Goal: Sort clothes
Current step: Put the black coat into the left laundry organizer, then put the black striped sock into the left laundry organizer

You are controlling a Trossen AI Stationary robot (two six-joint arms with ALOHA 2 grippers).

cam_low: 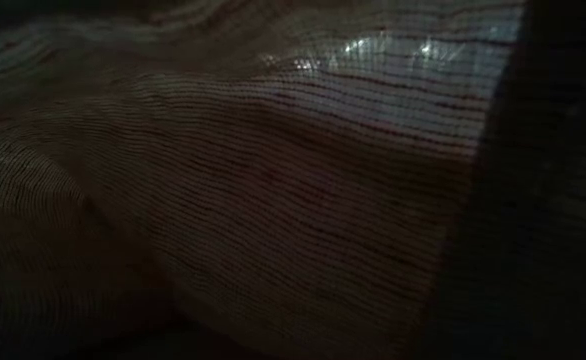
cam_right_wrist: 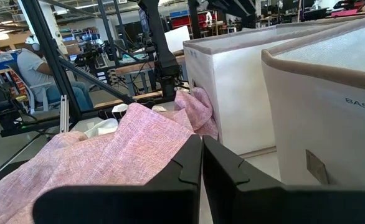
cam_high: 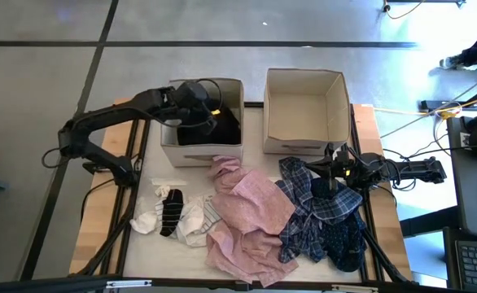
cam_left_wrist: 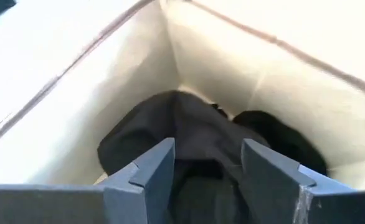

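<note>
My left gripper (cam_high: pixel 199 122) is open inside the left beige box (cam_high: pixel 202 150), over the black garment (cam_left_wrist: pixel 195 124) that lies on the box's bottom. My right gripper (cam_high: pixel 330 172) is shut and over the blue plaid garment (cam_high: pixel 312 203) at the table's right; nothing shows between its fingers (cam_right_wrist: pixel 201 149). The pale pink garment (cam_high: pixel 247 212) lies spread in the middle, its far end against the left box. The dark navy patterned garment (cam_high: pixel 344 244) lies at the near right. A white sock (cam_high: pixel 146 220) and a black-striped sock (cam_high: pixel 171 212) lie at the left. My left gripper's open fingers (cam_left_wrist: pixel 157 168) are over the black garment; I cannot tell whether they touch it. My right gripper is shut over the plaid garment; its own body hides whether it touches the cloth.
The right beige box (cam_high: pixel 304 73) stands open at the far right, beside the left one. Pale striped cloth (cam_low: pixel 273 180) lies right against the low camera and fills its view. A person sits at a desk (cam_right_wrist: pixel 39 74) beyond the table's left side.
</note>
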